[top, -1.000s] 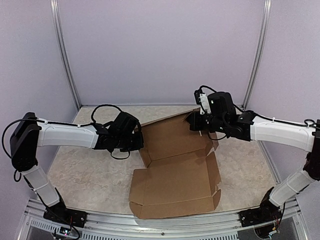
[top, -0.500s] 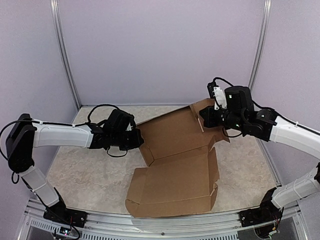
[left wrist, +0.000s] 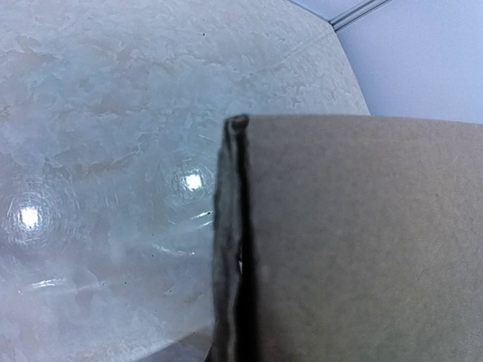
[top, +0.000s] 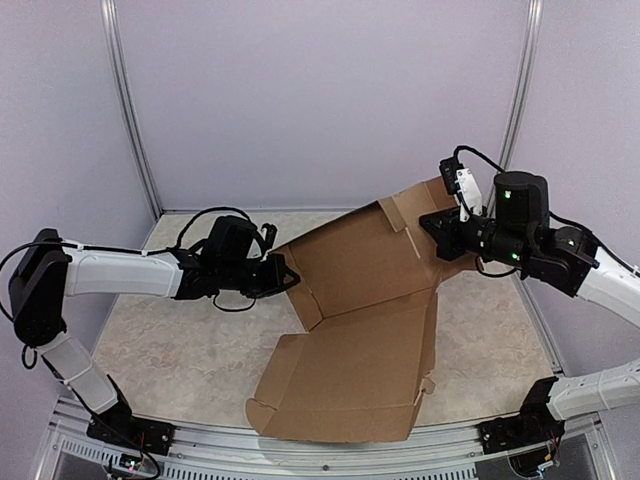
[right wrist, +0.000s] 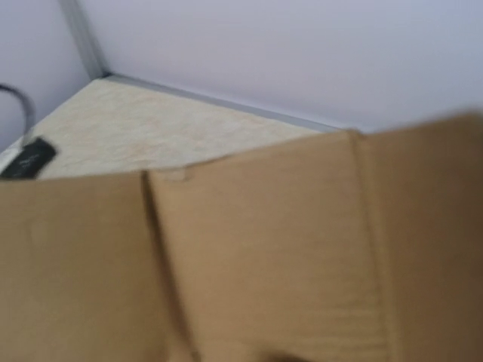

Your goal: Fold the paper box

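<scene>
Beige marbled worktop (top: pixel 170 340) spans the cell, with lilac walls behind and at the sides. A metal frame post (top: pixel 130 110) stands at each far corner.

The paper box (top: pixel 360 320) is the biggest thing on it, a brown die-cut sheet, opened out at centre and a bit right. Its near panel lies down towards the arm bases, with short side flaps turned up. The far panel tilts up off the worktop from a crease across the middle, and its far right flap is the highest part.

The left arm (top: pixel 120 272) reaches in from the left, white links, black wrist, and a cable (top: pixel 205 218) looping over it. The right arm (top: pixel 560 255) comes in from the right, raised above the worktop.

The right hand (top: pixel 440 228) is clenched on the box's raised far right flap. In the right wrist view cardboard (right wrist: pixel 264 256) fills the lower frame and blocks the fingers; the worktop (right wrist: pixel 151 128) and wall base show above it.

The left hand (top: pixel 285 275) sits right at the left edge of the tilted panel, touching it. In the left wrist view the box (left wrist: pixel 362 241) covers the right half, with its edge seen end-on at centre and the glossy worktop (left wrist: pixel 113 113) on the left. No fingers show there, so I cannot tell whether this hand is clamped or released.
</scene>
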Robot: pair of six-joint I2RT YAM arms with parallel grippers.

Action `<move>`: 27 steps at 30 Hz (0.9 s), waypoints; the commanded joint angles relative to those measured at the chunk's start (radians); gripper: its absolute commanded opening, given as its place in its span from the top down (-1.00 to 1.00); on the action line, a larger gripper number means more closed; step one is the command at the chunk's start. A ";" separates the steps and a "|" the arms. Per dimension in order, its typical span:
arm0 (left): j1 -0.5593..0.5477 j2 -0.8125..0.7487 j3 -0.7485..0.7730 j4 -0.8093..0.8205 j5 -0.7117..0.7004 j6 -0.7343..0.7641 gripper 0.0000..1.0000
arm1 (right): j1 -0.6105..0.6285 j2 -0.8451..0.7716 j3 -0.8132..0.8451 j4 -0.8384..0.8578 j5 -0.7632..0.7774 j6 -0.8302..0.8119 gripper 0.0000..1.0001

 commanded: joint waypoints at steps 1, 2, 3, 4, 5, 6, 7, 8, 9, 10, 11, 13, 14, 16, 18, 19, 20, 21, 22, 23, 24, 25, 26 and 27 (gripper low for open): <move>0.033 -0.043 -0.047 0.101 0.074 -0.033 1.00 | 0.000 -0.025 -0.013 -0.029 -0.147 -0.069 1.00; 0.040 -0.045 -0.057 0.112 0.077 -0.043 1.00 | 0.000 -0.028 -0.015 -0.022 -0.191 -0.071 1.00; 0.047 -0.051 -0.068 0.118 0.076 -0.054 1.00 | -0.001 -0.032 -0.015 -0.011 -0.225 -0.072 1.00; 0.055 -0.053 -0.071 0.120 0.074 -0.061 1.00 | -0.001 -0.037 -0.018 0.002 -0.255 -0.071 1.00; 0.061 -0.057 -0.074 0.121 0.077 -0.067 1.00 | 0.000 -0.044 -0.022 0.016 -0.287 -0.070 1.00; 0.067 -0.060 -0.076 0.123 0.081 -0.074 1.00 | 0.000 -0.053 -0.027 0.038 -0.329 -0.072 1.00; 0.072 -0.061 -0.080 0.128 0.087 -0.081 1.00 | -0.001 -0.064 -0.036 0.057 -0.361 -0.072 1.00; 0.078 -0.063 -0.084 0.134 0.094 -0.091 1.00 | -0.001 -0.076 -0.043 0.076 -0.390 -0.073 1.00; 0.083 -0.064 -0.088 0.143 0.103 -0.104 1.00 | -0.001 -0.090 -0.053 0.094 -0.420 -0.074 1.00; 0.089 -0.065 -0.093 0.153 0.111 -0.116 1.00 | 0.000 -0.104 -0.058 0.113 -0.448 -0.073 1.00; 0.095 -0.065 -0.097 0.163 0.118 -0.130 1.00 | 0.000 -0.122 -0.066 0.131 -0.475 -0.070 1.00; 0.106 -0.064 -0.104 0.181 0.134 -0.155 1.00 | 0.000 -0.145 -0.079 0.156 -0.520 -0.067 1.00; 0.112 -0.065 -0.108 0.196 0.146 -0.169 1.00 | 0.000 -0.155 -0.085 0.163 -0.535 -0.065 1.00; 0.123 -0.067 -0.117 0.234 0.171 -0.203 1.00 | -0.001 -0.173 -0.099 0.172 -0.548 -0.065 1.00; 0.129 -0.074 -0.118 0.259 0.191 -0.229 1.00 | 0.000 -0.189 -0.113 0.180 -0.547 -0.064 1.00; 0.129 -0.079 -0.115 0.261 0.195 -0.234 1.00 | -0.001 -0.195 -0.122 0.192 -0.546 -0.062 1.00; 0.129 -0.083 -0.111 0.260 0.198 -0.238 1.00 | 0.000 -0.201 -0.130 0.205 -0.548 -0.057 1.00; 0.129 -0.090 -0.106 0.258 0.200 -0.240 1.00 | 0.000 -0.205 -0.136 0.218 -0.551 -0.053 1.00; 0.129 -0.094 -0.102 0.256 0.201 -0.243 1.00 | 0.000 -0.207 -0.139 0.231 -0.558 -0.051 1.00; 0.129 -0.101 -0.098 0.254 0.205 -0.245 1.00 | 0.000 -0.206 -0.141 0.241 -0.561 -0.049 1.00; 0.130 -0.106 -0.094 0.253 0.207 -0.246 1.00 | -0.001 -0.205 -0.142 0.250 -0.563 -0.045 1.00; 0.129 -0.110 -0.089 0.248 0.210 -0.245 1.00 | 0.000 -0.202 -0.143 0.260 -0.563 -0.043 1.00; 0.129 -0.113 -0.084 0.243 0.212 -0.242 1.00 | 0.000 -0.199 -0.141 0.270 -0.562 -0.041 1.00; 0.129 -0.114 -0.080 0.239 0.213 -0.240 1.00 | 0.000 -0.195 -0.142 0.281 -0.557 -0.035 1.00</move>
